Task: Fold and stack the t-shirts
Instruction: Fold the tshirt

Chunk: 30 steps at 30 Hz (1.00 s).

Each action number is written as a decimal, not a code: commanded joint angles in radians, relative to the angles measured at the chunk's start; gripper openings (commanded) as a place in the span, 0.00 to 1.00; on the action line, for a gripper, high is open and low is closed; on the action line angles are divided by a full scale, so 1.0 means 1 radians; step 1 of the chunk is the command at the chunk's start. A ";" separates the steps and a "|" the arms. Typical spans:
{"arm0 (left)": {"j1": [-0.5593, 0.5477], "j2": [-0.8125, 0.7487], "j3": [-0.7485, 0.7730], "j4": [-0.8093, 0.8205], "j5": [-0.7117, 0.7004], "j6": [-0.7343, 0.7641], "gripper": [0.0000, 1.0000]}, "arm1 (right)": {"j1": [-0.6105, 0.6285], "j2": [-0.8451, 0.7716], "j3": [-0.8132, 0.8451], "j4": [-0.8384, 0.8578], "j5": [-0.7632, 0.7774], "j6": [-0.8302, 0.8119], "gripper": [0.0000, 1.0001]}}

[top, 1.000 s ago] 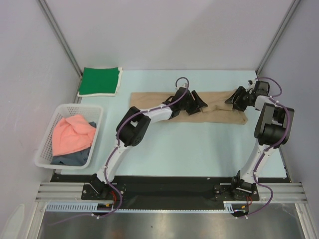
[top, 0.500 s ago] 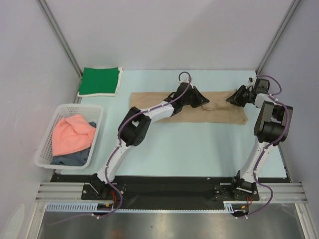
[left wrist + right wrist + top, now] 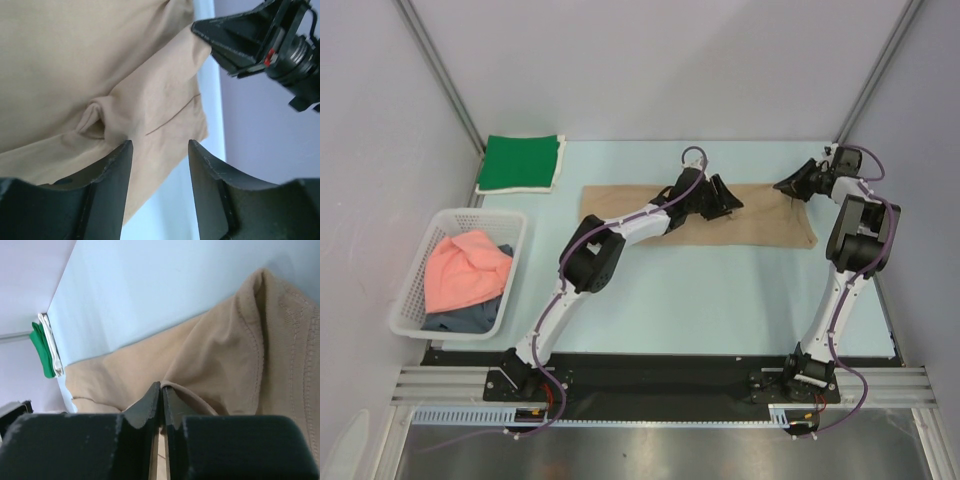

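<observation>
The tan t-shirt (image 3: pixel 770 225) lies as a long folded strip across the back of the table. My left gripper (image 3: pixel 725 197) is open just above its middle; in the left wrist view the gripper (image 3: pixel 160 145) hovers over a cloth fold (image 3: pixel 95 120). My right gripper (image 3: pixel 790 187) is shut on the tan shirt's far right edge; the right wrist view shows the gripper (image 3: pixel 161 390) pinching a hem of the shirt (image 3: pixel 225 365). The green t-shirt (image 3: pixel 520 162) lies folded at the back left. The pink t-shirt (image 3: pixel 465 270) lies on the grey-blue one (image 3: pixel 470 318).
A white lattice basket (image 3: pixel 410 300) at the left holds the pink and grey-blue shirts. Grey walls and metal posts close in the back corners. The right gripper is near the back right wall.
The right gripper has moved toward the back right corner with the shirt's edge in it. The left gripper has shifted slightly back and right. The tan shirt lies flatter.
</observation>
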 commanded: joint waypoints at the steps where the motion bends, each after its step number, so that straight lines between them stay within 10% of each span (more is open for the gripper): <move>1: 0.001 -0.106 -0.017 -0.032 0.000 0.097 0.54 | -0.005 0.022 0.072 -0.037 -0.020 0.032 0.11; 8: 0.020 -0.135 -0.030 -0.078 0.061 0.258 0.46 | -0.020 -0.002 0.117 -0.208 0.089 -0.105 0.22; 14: 0.056 -0.119 0.054 -0.205 0.128 0.479 0.68 | -0.029 -0.057 0.124 -0.279 0.099 -0.166 0.36; 18: 0.116 -0.089 0.070 -0.228 0.257 0.522 0.30 | -0.020 -0.142 0.037 -0.230 0.040 -0.098 0.38; 30: 0.106 -0.065 0.009 -0.044 0.322 0.367 0.25 | 0.007 -0.265 -0.184 -0.095 0.196 0.013 0.41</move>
